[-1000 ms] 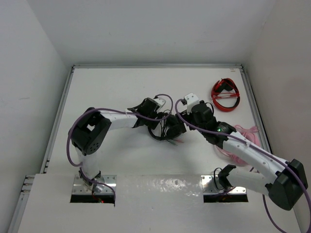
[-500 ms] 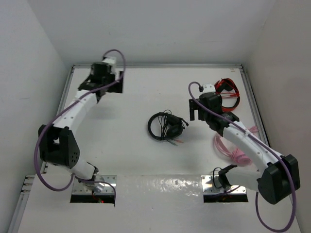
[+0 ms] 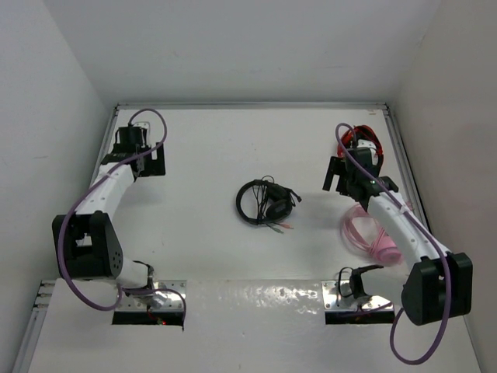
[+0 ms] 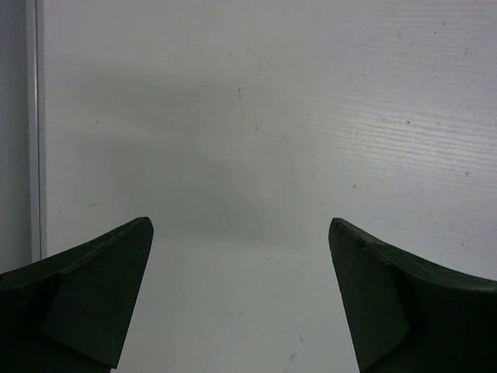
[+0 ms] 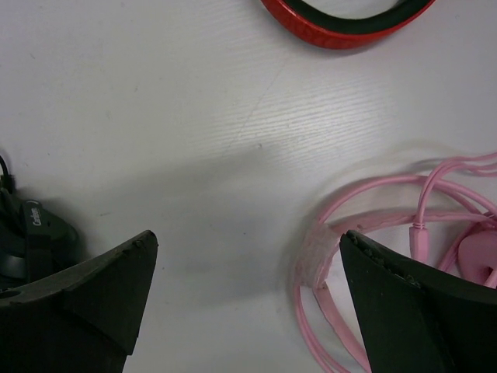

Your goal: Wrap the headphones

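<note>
The black headphones (image 3: 264, 203) lie in the middle of the table, their thin cable looped around them and the pinkish plugs at their front right. Nothing holds them. My left gripper (image 3: 151, 162) is open and empty at the far left back; in its wrist view (image 4: 239, 225) only bare table shows. My right gripper (image 3: 335, 177) is open and empty, right of the headphones. In the right wrist view (image 5: 247, 237) a black earcup (image 5: 23, 237) shows at the left edge.
Red headphones (image 3: 361, 141) lie at the back right and show in the right wrist view (image 5: 342, 23). Pink headphones (image 3: 369, 233) with a coiled pink cable lie at the right, close to my right finger (image 5: 435, 233). A raised table rim (image 4: 35, 116) runs along the left.
Both grippers have left the black headphones. The left arm swung to the far left back, then nearer. The right arm moved right toward the red headphones. The headphones stay put.
</note>
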`<move>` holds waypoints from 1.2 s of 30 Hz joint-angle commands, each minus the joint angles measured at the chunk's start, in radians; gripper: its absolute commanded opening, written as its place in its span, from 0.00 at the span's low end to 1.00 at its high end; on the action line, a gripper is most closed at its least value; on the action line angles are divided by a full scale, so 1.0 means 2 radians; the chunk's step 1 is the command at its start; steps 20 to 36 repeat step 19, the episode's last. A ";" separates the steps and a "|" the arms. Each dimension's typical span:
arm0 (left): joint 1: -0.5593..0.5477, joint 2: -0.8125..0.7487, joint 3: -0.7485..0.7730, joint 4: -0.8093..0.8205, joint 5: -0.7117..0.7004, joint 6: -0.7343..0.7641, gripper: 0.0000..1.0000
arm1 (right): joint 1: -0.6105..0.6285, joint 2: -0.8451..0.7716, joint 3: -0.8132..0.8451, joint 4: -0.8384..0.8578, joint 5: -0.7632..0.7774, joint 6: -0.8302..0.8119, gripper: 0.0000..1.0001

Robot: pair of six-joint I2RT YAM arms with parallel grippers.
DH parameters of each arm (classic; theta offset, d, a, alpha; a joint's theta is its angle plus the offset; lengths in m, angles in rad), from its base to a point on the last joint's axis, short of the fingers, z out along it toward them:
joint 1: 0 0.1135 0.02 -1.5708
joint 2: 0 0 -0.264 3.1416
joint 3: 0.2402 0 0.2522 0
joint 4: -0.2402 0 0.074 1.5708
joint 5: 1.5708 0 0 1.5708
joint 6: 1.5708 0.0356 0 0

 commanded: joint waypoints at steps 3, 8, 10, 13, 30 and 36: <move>0.001 -0.023 0.007 0.037 0.002 -0.015 0.94 | -0.003 -0.017 -0.015 0.001 0.001 0.024 0.99; 0.001 -0.023 0.000 0.042 -0.006 -0.019 0.94 | -0.003 -0.054 -0.047 0.031 0.023 0.019 0.99; 0.004 -0.022 -0.002 0.042 -0.004 -0.020 0.94 | -0.003 -0.077 -0.065 0.049 0.032 0.015 0.99; 0.006 -0.021 -0.002 0.040 -0.002 -0.019 0.94 | -0.003 -0.095 -0.078 0.058 0.038 0.013 0.99; 0.012 -0.021 -0.001 0.040 0.025 -0.019 0.94 | -0.003 -0.095 -0.078 0.046 0.052 0.020 0.99; 0.012 -0.021 -0.001 0.040 0.025 -0.019 0.94 | -0.003 -0.095 -0.078 0.046 0.052 0.020 0.99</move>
